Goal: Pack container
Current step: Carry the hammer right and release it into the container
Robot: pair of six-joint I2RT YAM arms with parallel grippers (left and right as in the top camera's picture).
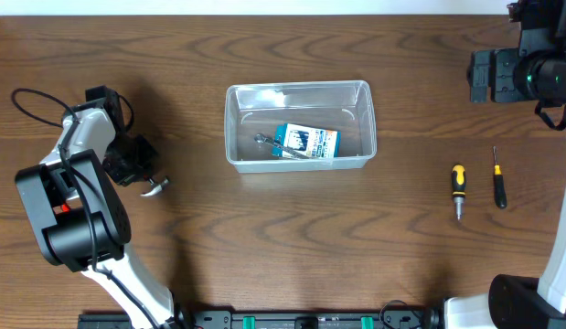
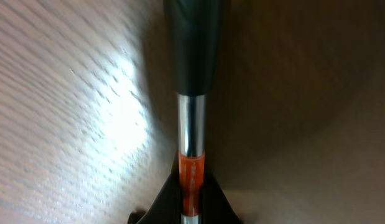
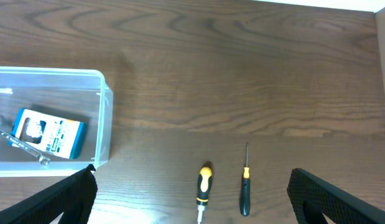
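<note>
Packing in progress. The clear container (image 1: 298,87), at the middle of the worktop (image 1: 264,242), holds a blue-and-white box (image 1: 309,142) and what looks like a small wrench (image 1: 267,142). A yellow-handled screwdriver (image 1: 458,187) and a slim black screwdriver (image 1: 498,180) lie outside to its right. The left gripper (image 1: 141,174), well left of the container, is clamped on a black-handled tool (image 2: 193,56). The right gripper (image 3: 192,174) hangs wide apart and empty, beyond the container's right end.

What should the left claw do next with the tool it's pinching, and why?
Probably carry it sideways to the container and stop above its open top. The left claw is shut on a black-handled tool, off to one side of the container, which already holds a blue-and-white box with bare floor beside it.
</note>
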